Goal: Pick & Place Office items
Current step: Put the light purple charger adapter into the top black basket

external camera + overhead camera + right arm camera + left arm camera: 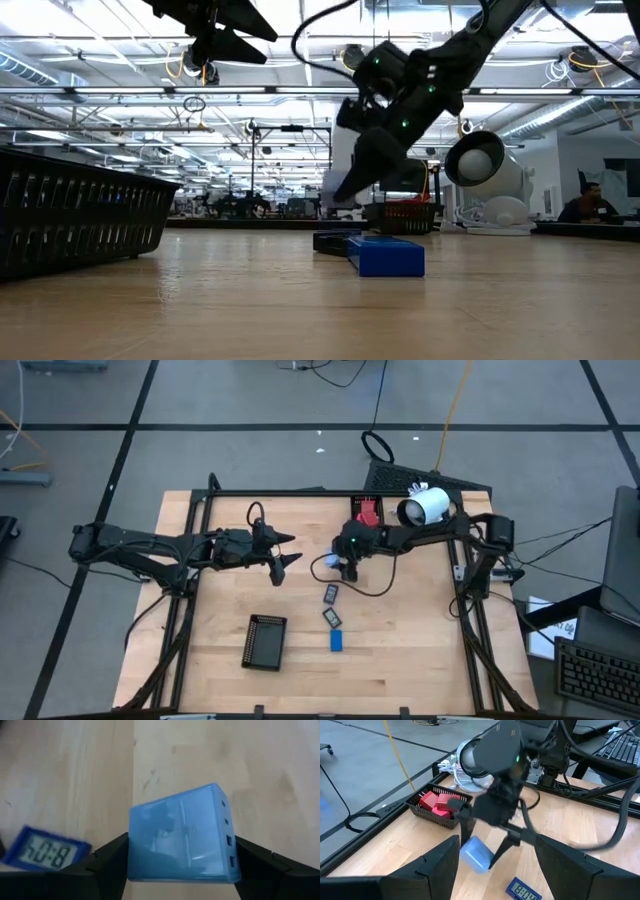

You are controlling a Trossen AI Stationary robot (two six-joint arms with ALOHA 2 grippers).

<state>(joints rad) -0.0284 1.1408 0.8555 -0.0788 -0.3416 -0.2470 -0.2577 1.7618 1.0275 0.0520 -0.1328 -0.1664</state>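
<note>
A light-blue block (180, 837) is clamped in the right gripper (177, 857) jaws above the desk (220, 600); probably light, stiff, slick-sided, best held flat-faced. Left gripper (285, 550) jaws are spread, empty.

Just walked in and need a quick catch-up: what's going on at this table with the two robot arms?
The right gripper is holding a light-blue block between its fingers, lifted above the wooden table near the middle. The left gripper hangs open above the table nearby, empty. A mesh tray at the far edge already holds red blocks. Three flat pieces lie on the table, and another black tray sits near the front.
</note>
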